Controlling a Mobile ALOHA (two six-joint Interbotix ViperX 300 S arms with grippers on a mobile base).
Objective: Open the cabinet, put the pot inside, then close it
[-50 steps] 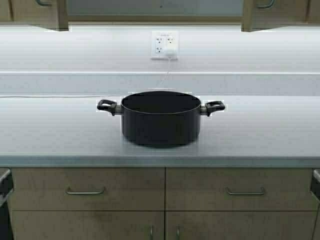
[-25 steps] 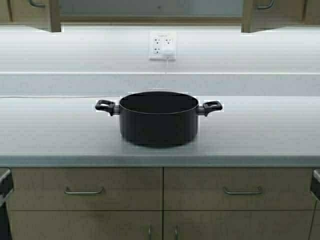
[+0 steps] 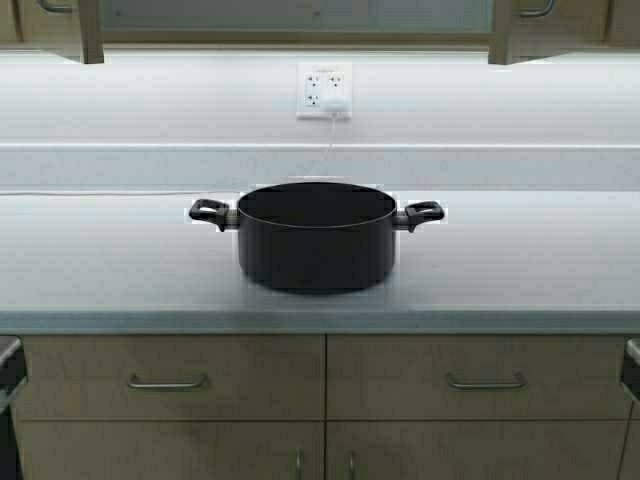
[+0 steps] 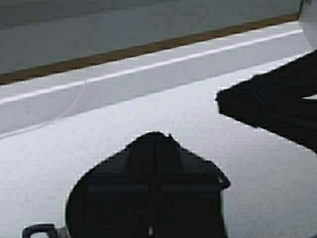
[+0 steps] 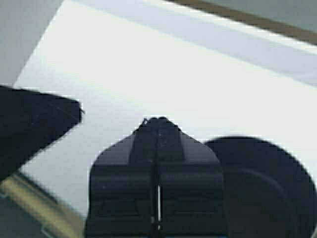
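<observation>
The black pot [image 3: 317,236] stands upright on the pale countertop [image 3: 520,270], at the middle, with a loop handle on each side. Above it, the cabinet [image 3: 300,14] shows its grey interior between two tan doors, the left door [image 3: 88,30] and the right door [image 3: 500,30] both swung outward. Neither arm appears in the high view. My left gripper [image 4: 156,135] is shut and empty, held over the counter with a pot handle [image 4: 37,230] beside it. My right gripper [image 5: 158,120] is also shut and empty, with the pot [image 5: 270,183] close alongside.
A wall outlet [image 3: 325,90] with a white plug and a cord sits behind the pot. Base drawers with horizontal handles [image 3: 168,382] run under the counter edge. Each wrist view shows the other arm as a dark shape [image 4: 275,111] [image 5: 29,124].
The left cabinet door's edge has swung further left, widening the opening. The whole scene has shifted slightly left, so the robot has moved a little. The pot stays put on the counter.
</observation>
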